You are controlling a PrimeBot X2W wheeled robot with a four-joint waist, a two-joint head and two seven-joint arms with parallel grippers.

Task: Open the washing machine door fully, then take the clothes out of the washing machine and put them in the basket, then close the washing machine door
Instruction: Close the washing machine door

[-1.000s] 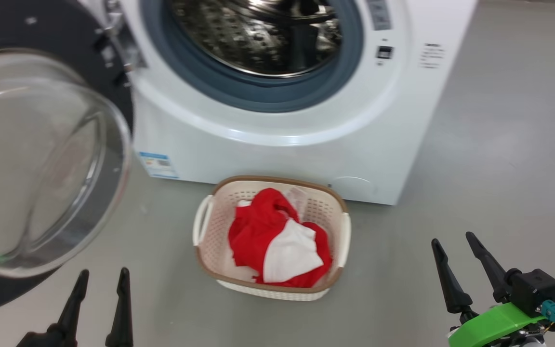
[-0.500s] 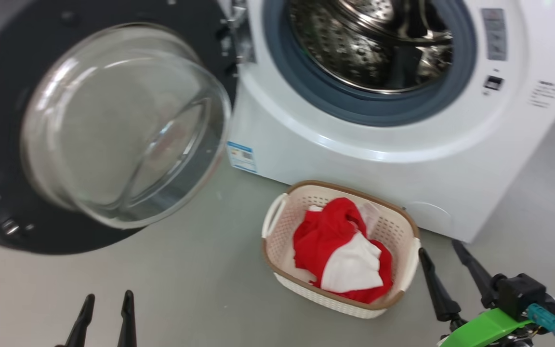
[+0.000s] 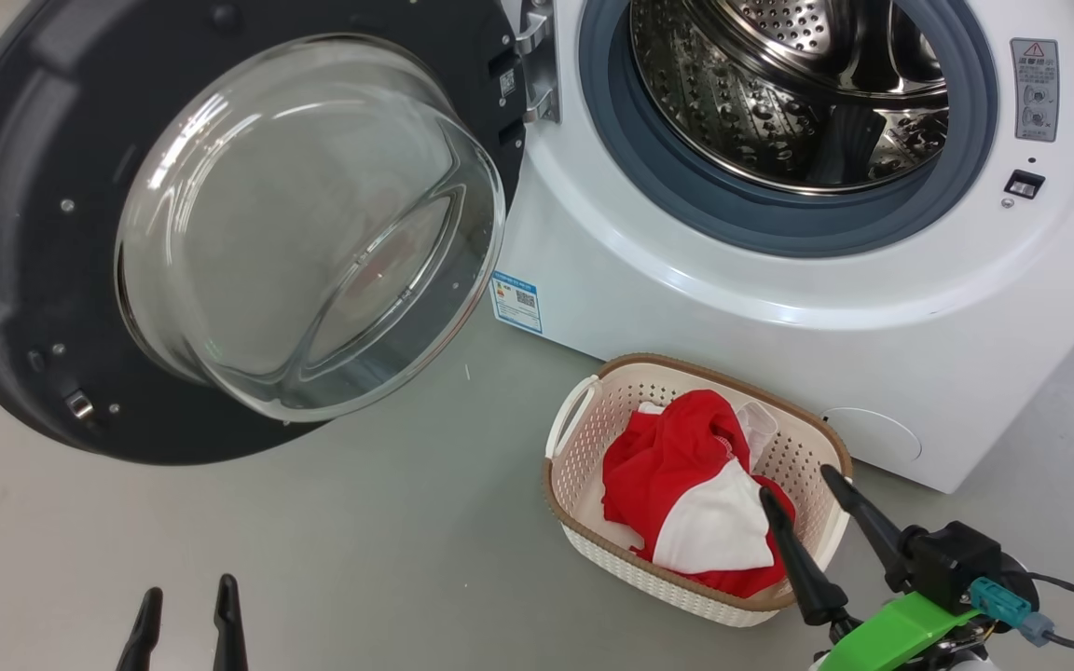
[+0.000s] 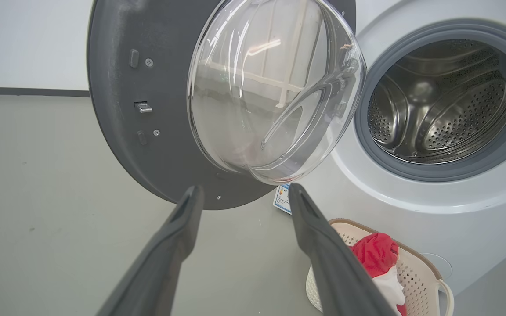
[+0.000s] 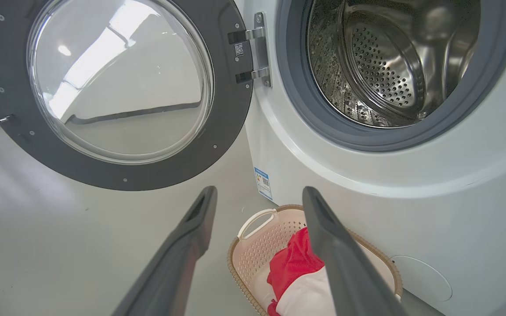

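Big white boxy front-loading washing machine (image 3: 686,308) sits upper right in the head view, with its perforated steel drum (image 3: 779,93) showing through the grey rubber ring. The large round door with glossy black rim and bulging glass bowl (image 3: 24,233) is swung wide open on its hinge, to the left of the opening. A small cream plastic basket with a brown rim (image 3: 649,578) is on the grey floor just in front of the machine. The red and red-white cloth garments (image 3: 677,466) are piled inside it. My right gripper (image 3: 796,482) has its fingers spread wide and holds nothing, tips over the basket's near edge. My left gripper (image 3: 189,592) is low left, also spread and empty.
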